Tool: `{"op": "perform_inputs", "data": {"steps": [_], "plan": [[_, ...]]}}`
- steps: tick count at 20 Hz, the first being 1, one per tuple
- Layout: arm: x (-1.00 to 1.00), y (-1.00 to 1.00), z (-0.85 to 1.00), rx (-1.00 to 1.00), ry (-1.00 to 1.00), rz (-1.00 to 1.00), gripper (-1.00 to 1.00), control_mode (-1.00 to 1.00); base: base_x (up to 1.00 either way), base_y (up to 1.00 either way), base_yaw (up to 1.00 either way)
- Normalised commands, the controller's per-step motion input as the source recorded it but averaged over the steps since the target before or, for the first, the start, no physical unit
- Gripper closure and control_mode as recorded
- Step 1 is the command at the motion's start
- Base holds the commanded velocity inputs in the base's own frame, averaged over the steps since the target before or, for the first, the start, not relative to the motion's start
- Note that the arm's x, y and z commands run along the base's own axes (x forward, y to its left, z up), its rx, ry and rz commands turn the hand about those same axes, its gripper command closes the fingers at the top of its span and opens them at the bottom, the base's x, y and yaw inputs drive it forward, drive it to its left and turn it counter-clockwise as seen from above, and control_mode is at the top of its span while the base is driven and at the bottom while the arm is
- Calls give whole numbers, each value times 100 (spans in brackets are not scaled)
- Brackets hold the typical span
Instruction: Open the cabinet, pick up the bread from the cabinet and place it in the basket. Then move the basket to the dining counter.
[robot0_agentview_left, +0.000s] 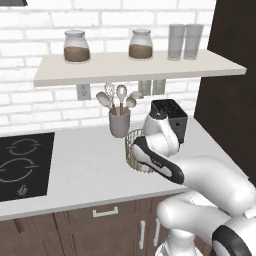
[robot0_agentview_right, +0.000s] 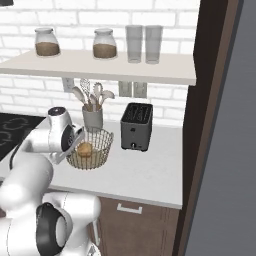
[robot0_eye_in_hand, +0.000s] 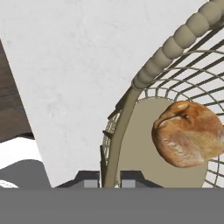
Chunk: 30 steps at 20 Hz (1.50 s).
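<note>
Gripper (robot0_eye_in_hand: 109, 178) astride woven wire basket (robot0_eye_in_hand: 144, 76) rim

No readable text, label, brand, number or sign appears on anything in these views.

White brick wall (robot0_agentview_left: 30, 100), white worktop (robot0_agentview_left: 85, 165), dark wood drawers (robot0_agentview_left: 100, 220) below.
</note>
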Motion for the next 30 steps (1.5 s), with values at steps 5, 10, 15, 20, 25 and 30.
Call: {"op": "perform_inputs", "data": {"steps": [5, 10, 15, 20, 25, 30], "plan": [[-76, 0, 97, 0, 9, 9, 100, -100, 0, 0, 0], [-98, 0, 98, -1, 7, 1, 100, -100, 0, 0, 0], [-51, 0, 61, -4, -2, 0, 100, -100, 0, 0, 0], [-5, 0, 44, -12, -12, 0, 100, -100, 0, 0, 0], [0, 0, 0, -2, 0, 0, 100, -100, 0, 0, 0], [0, 0, 0, 0, 0, 0, 100, -100, 0, 0, 0]]}}
